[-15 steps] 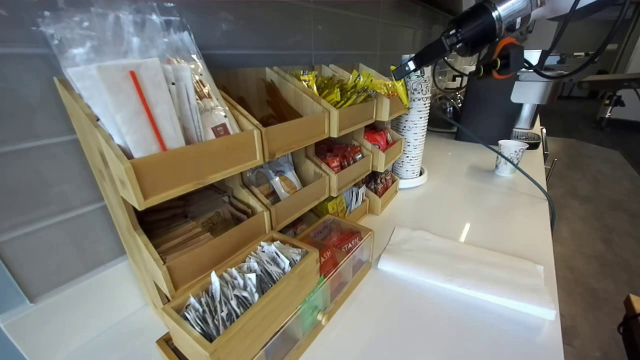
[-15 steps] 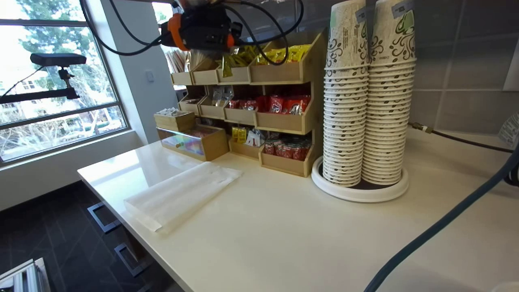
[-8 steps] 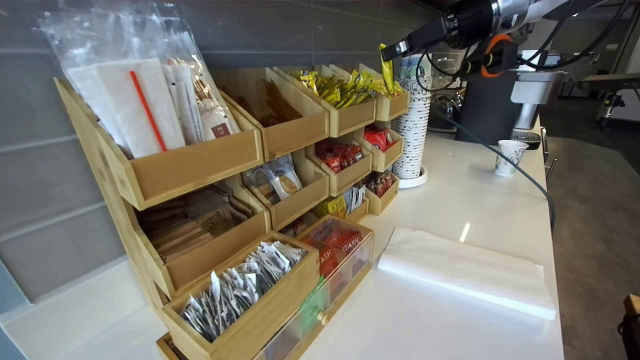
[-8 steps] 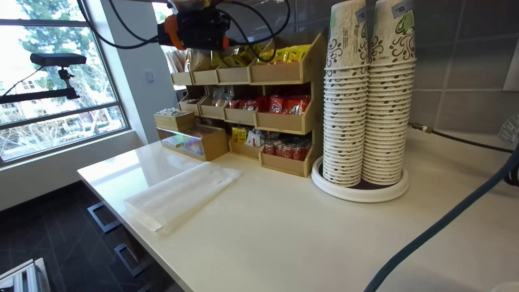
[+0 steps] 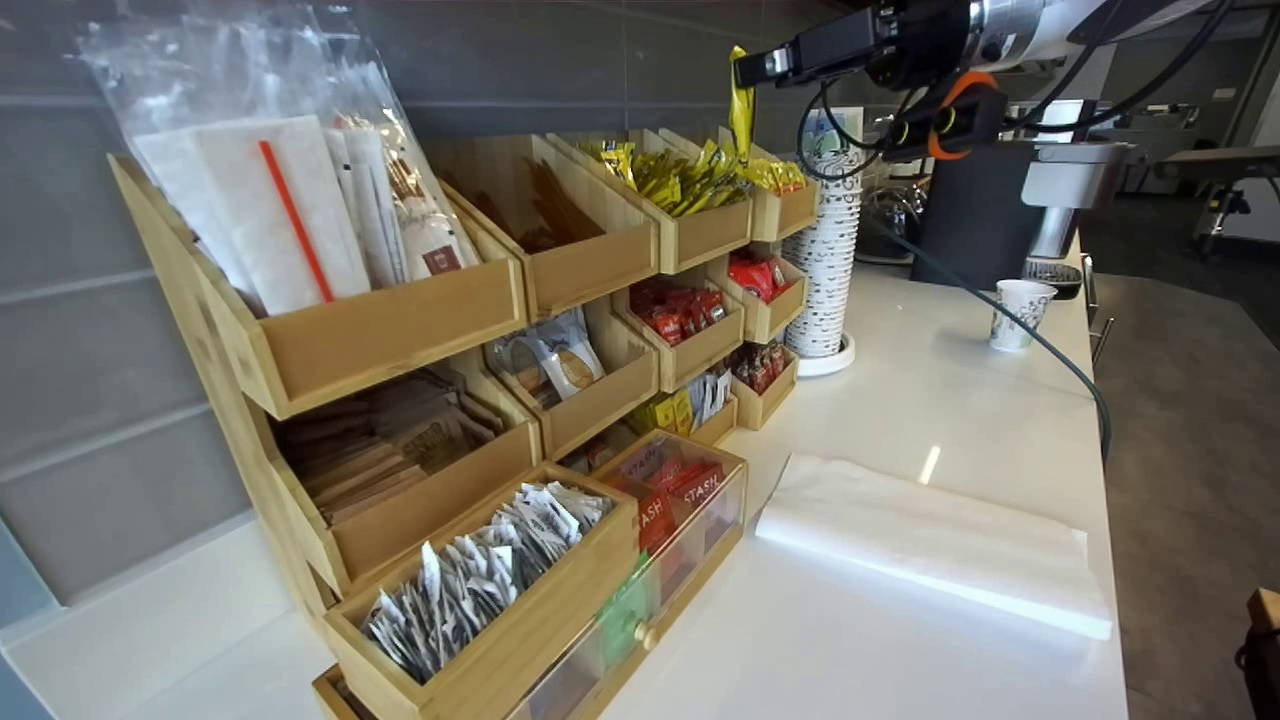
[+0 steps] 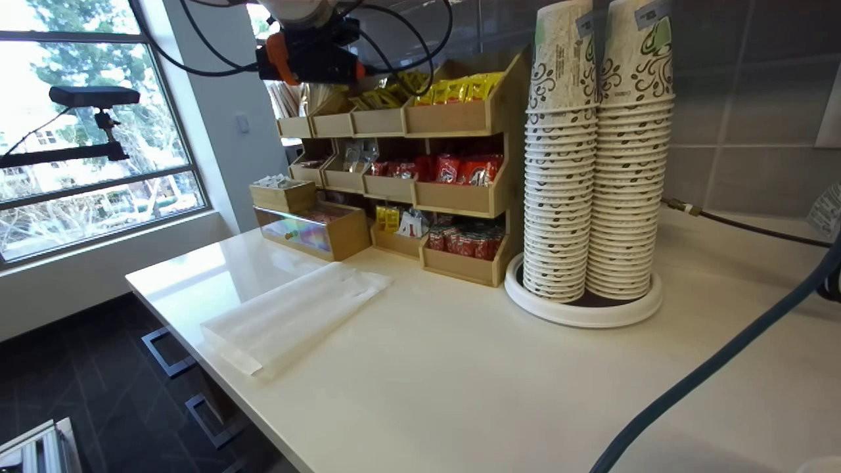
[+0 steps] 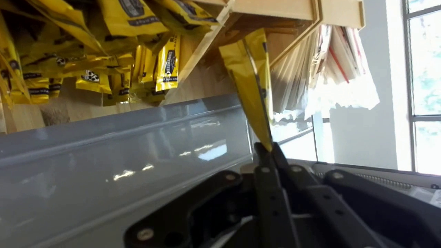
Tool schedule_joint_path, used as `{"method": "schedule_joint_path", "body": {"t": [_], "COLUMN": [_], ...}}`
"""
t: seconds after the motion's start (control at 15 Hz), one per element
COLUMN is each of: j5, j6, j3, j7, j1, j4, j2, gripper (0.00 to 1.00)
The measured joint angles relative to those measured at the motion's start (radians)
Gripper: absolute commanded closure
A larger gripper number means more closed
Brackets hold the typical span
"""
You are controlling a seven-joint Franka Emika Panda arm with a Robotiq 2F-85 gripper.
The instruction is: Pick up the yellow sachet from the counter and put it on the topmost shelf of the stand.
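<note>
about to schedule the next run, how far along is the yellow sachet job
Picking up looks done: the pincer clamps the yellow sachet. In hand: the placing; in an exterior view it hangs near the topmost shelf. Left: probably lowering it in and releasing, since the pincer grips it.

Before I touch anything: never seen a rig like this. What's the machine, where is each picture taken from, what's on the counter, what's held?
It's a single robot arm ending in a two-fingered gripper. Two pictures are taken from outside the robot, the third from its wrist; in that one the scene looks upside down. On the counter are a wooden stand, a folded white sheet, stacked cups on a round tray and, in an exterior view, a single cup. The gripper is shut on a yellow sachet, up by the stand's top row, where similar sachets lie.
</note>
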Motion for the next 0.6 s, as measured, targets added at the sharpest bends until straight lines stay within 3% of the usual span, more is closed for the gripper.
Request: {"method": "schedule_joint_path", "body": {"t": [0.6], "j5": [0.18], "j6": [0.043], "j3": [0.027], "j7": [-0.155], "j1": [-0.003], "j4": [0.035], "j2": [0.082], "gripper": [0.99]}}
